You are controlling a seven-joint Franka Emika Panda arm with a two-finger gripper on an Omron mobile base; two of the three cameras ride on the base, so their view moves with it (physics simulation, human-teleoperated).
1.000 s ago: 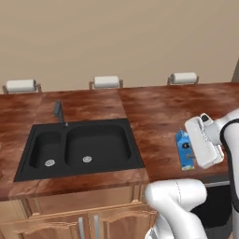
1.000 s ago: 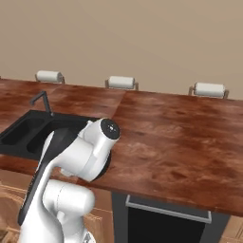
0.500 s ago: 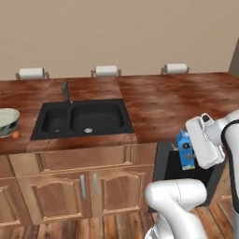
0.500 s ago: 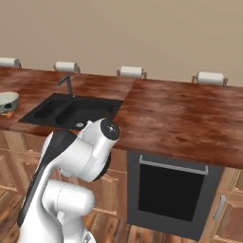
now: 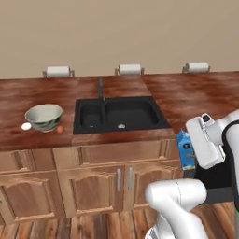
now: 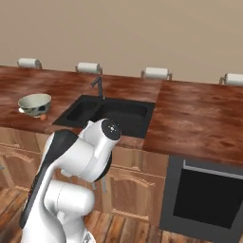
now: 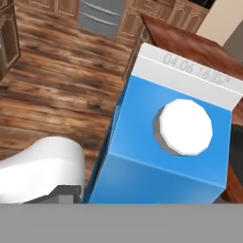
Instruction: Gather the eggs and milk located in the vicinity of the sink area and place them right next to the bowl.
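Note:
The milk (image 5: 186, 152), a blue gable-topped carton with a white round cap (image 7: 184, 126), hangs in the air off the counter's front edge at the right. My gripper (image 5: 193, 148) is shut on it, and the hand hides part of the carton. The black double-basin sink (image 5: 119, 115) lies mid-counter with its thin dark faucet (image 5: 100, 87). Far to the left stands the pale grey-green bowl (image 5: 43, 116), also seen from the other side (image 6: 34, 104). The small orange-brown egg (image 5: 59, 129) rests on the counter just right of the bowl.
A white egg (image 5: 26, 126) lies left of the bowl. Four paper towel rolls (image 5: 129, 69) line the back wall. A black oven (image 6: 206, 199) sits under the right counter. Wooden cabinets (image 5: 60, 189) front the counter, with wood floor below.
The whole scene has shifted and shrunk as the base drives back from the counter. The bowl and both eggs now show at the left. The carton stays in my gripper.

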